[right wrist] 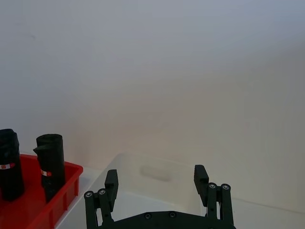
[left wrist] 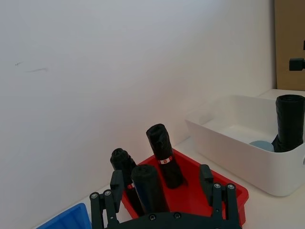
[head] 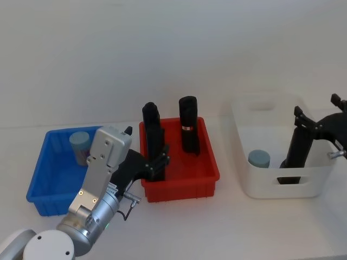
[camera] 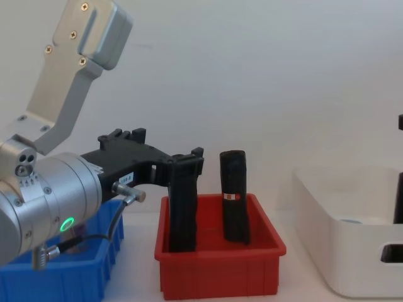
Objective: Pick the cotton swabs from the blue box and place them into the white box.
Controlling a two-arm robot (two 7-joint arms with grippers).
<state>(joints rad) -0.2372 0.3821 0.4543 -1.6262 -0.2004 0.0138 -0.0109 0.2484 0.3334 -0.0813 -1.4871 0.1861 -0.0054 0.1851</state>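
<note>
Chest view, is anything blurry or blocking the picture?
In the chest view the left arm's silver metal housing looms large and soft-edged, covering most of the low bright blue plastic bin; the red plastic bin looks sharp, under even, shadowless light.

Red bin (head: 181, 184) sits at bench (head: 217, 227) centre. Inside: black rolls (head: 189, 124) standing upright, one at 1 o'clock with a red-and-white band, others at 10 o'clock, close together. White wall (head: 162, 49) behind at 12 o'clock.
</note>
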